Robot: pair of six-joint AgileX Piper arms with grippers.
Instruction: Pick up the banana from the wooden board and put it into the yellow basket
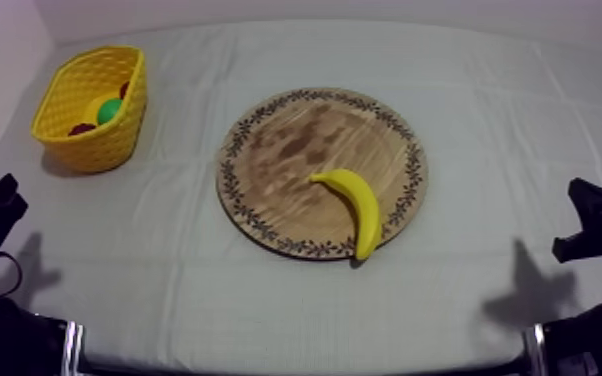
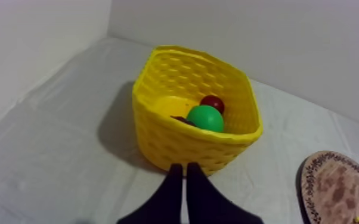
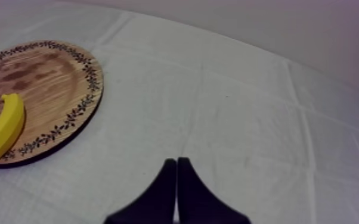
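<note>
Banana (image 1: 353, 205) is lying flat on the wooden board (image 1: 285, 150), on the side nearer the right arm. It is plain bright yellow and smooth-skinned, curving like a hook. Its stem end is pointing toward the board's middle and its other end is reaching out over the patterned rim. Yellow basket (image 1: 90, 140) is sitting well apart from the board at the far left of the worktop (image 1: 505, 120), holding a green fruit (image 2: 206, 118) and a small red fruit (image 2: 212, 103) beside it. Left tool (image 2: 185, 173) is hanging low at its own side, pointing at the basket's near wall, its fingers pressing together into a narrow wedge and gripping nothing. Right tool (image 3: 176, 162) is sitting low at the opposite side over bare cloth, beside the board, its fingers likewise lying together and carrying nothing.
</note>
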